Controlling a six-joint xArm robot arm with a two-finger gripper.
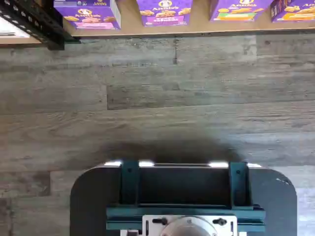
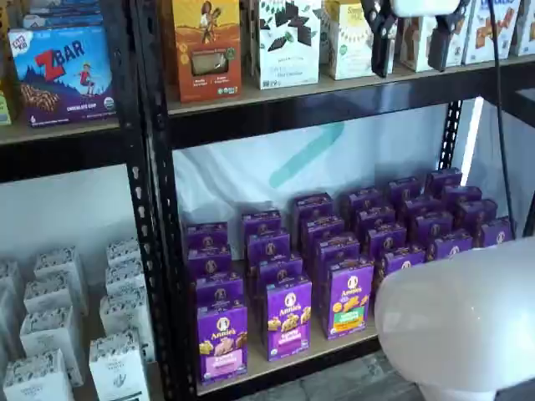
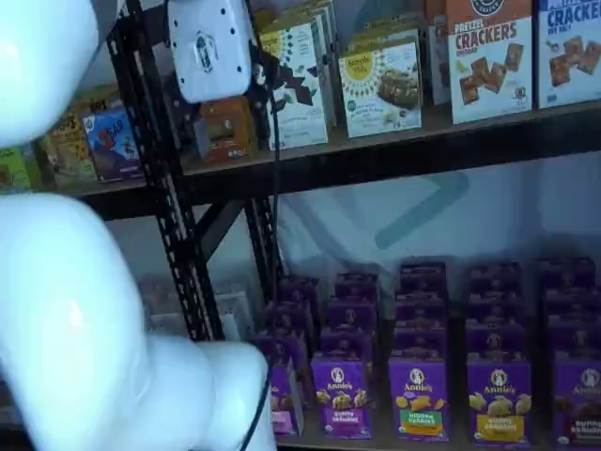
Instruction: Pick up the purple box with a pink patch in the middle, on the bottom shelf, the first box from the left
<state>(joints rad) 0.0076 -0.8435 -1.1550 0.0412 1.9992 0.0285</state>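
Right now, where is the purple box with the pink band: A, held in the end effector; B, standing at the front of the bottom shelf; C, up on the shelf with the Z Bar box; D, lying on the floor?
B: the purple box stands upright at the front edge of the bottom shelf, while the end effector hangs open far above it.

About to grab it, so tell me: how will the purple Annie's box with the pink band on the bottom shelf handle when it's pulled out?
The purple cardboard Annie's box with the pink band looks stiff and probably light. Tall and narrow, it may tip. Boxes stand close beside and behind it.
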